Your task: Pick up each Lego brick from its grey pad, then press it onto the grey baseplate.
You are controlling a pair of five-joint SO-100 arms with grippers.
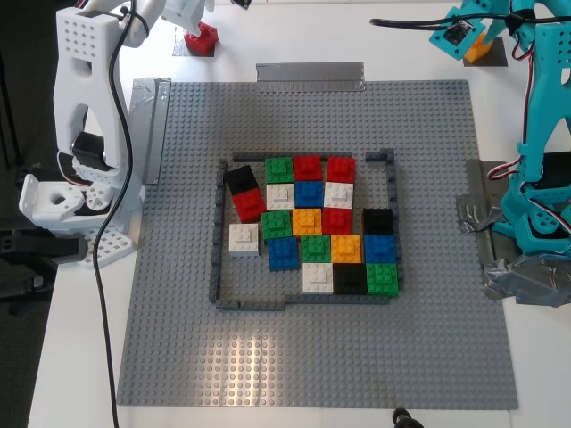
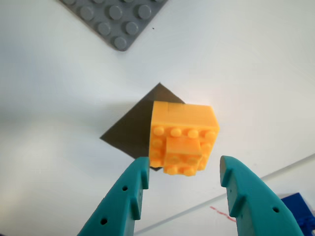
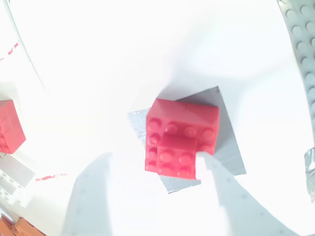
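Note:
The orange brick (image 2: 183,140) sits on a dark grey pad (image 2: 125,133) beyond the baseplate's far right corner in the exterior view (image 1: 479,47). My first gripper (image 2: 184,169), teal, is open above it, one finger on each side. The red brick (image 3: 179,140) sits on a grey pad (image 3: 227,142) beyond the far left corner (image 1: 202,37). My second gripper (image 3: 152,167), white, is open over it; one finger (image 3: 216,182) is at the brick's corner. The grey baseplate (image 1: 312,357) carries a low dark-grey frame (image 1: 216,259).
Several coloured bricks (image 1: 312,227) fill the frame. Silvery tape strips lie at the plate's far edge (image 1: 310,76) and the exterior view's left edge (image 1: 152,125); duct-tape patches (image 1: 500,259) hold the teal base. A black cable (image 1: 111,267) hangs alongside. Loose bricks (image 3: 10,128) lie near the red pad.

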